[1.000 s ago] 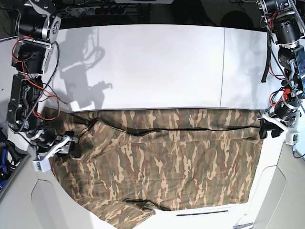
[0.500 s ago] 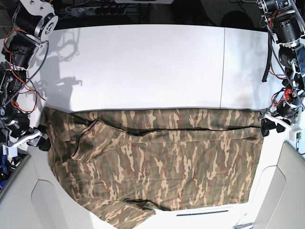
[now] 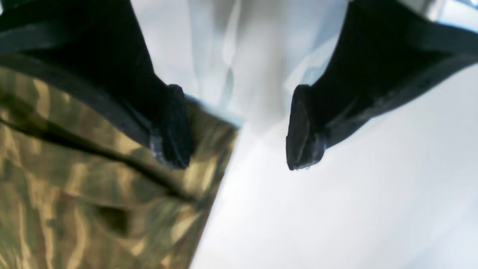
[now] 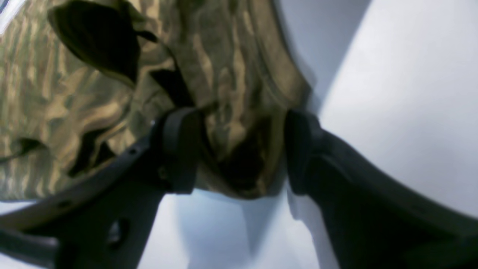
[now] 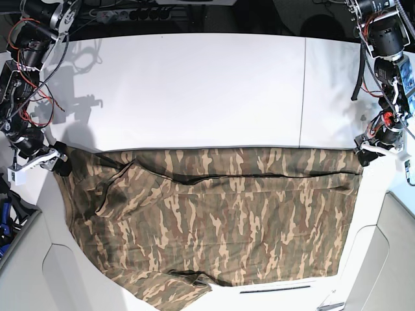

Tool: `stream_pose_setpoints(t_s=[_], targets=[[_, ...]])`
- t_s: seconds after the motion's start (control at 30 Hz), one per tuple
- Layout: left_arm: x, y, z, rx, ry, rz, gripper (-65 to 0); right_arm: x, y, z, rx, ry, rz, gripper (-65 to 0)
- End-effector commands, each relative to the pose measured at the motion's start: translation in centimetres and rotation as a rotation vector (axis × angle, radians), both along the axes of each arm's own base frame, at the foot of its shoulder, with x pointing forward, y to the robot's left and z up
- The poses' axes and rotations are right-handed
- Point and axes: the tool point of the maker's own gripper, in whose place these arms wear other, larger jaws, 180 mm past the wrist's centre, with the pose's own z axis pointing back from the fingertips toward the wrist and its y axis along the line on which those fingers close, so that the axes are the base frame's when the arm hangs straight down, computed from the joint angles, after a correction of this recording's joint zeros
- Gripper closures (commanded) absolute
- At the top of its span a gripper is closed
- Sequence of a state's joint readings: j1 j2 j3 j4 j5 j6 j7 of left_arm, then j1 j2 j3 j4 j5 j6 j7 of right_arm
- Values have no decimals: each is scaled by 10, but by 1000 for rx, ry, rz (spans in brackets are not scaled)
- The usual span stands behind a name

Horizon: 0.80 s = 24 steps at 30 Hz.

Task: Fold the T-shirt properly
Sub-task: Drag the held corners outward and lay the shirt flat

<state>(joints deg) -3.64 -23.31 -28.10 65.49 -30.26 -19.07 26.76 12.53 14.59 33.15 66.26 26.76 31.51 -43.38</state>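
White tabletop (image 5: pixel 194 84), T-shirt (image 5: pixel 214 220) spread flat over its near half, front edge lying on the tabletop. Left gripper (image 3: pixel 235 127) at shirt's corner on base view's right, jaws part open, nothing held, one finger over cloth. Right gripper (image 4: pixel 239 149) at opposite corner, jaws apart with bunched cloth between them; grip unclear.

White table (image 5: pixel 194 91), top mostly bare, thin seam (image 5: pixel 302 91) running front to back on its right part. Light grey panels at both near corners: left (image 5: pixel 23 272), right (image 5: pixel 395 259). Dark slot (image 5: pixel 275 289) in the near edge. Blue object (image 5: pixel 5 214) far left, unclear what.
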Motion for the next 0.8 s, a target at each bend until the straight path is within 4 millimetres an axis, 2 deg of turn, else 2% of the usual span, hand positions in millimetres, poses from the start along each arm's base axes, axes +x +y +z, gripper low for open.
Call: stream_pose_setpoints(t_s=[0.0,0.13,0.33,0.43,0.6,0.77], targets=[[7,13,18,9,-56,23,-434,11,-7,18,-7,-61,-11,-358],[3,10,12,-91,-92,45,-434,12,-4,19,11,-68,-12,-358],[1,-16,-12,-214,-92,35,-434,13,11,14,51,-69,-6,-358],[2,-31,-17,-242,-98,10,-434,14,22,12,76,-72,-3,-358],[4,-42,-22,-249,-83,-17,-434,16,36,10,107,-82,-3,-358],[8,-56,-26,-247,-62,-60,-431,16,33,8,80,-84,-8,-357]])
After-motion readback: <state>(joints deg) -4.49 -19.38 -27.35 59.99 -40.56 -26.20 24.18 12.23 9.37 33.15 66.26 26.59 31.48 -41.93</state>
